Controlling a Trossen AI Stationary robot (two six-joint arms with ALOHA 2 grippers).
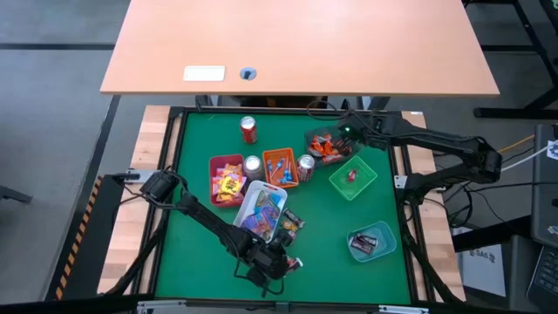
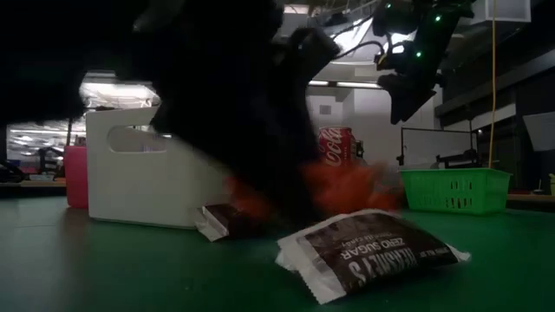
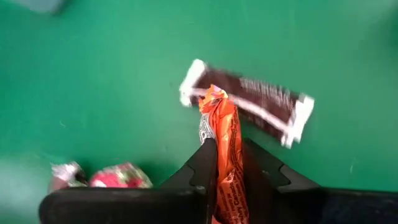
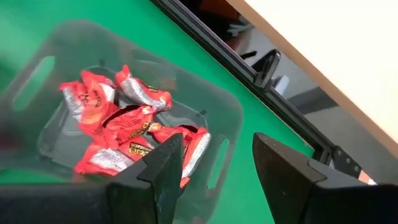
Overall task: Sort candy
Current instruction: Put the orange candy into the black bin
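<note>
My left gripper (image 1: pixel 277 262) is near the table's front edge, shut on an orange-wrapped candy (image 3: pixel 222 127). Below it a brown-wrapped candy (image 3: pixel 249 102) lies flat on the green mat; it also shows in the low view (image 2: pixel 373 251). Two small loose candies (image 3: pixel 102 176) lie beside it. My right gripper (image 4: pixel 214 158) is open and empty at the far right, above a clear grey tray (image 1: pixel 316 137) holding several orange-red candies (image 4: pixel 121 127). My left gripper pinches the orange candy between its two fingers (image 3: pixel 205 163), on the wrapper's two flat sides (image 3: pixel 225 163). The fingers point down at the mat and the wrapper lies along them. Its crimped far end (image 3: pixel 213 96) sticks out past the fingertips, over the brown candy.
A red tray (image 1: pixel 212 179) with yellow candy, an orange tray (image 1: pixel 281 152), a white tray (image 1: pixel 248 196) of mixed candy, a green tray (image 1: pixel 364 181) and a blue tray (image 1: pixel 388 234) stand mid-table. Three cans (image 1: pixel 248 129) stand among them. A dark candy (image 1: pixel 289 222) lies loose.
</note>
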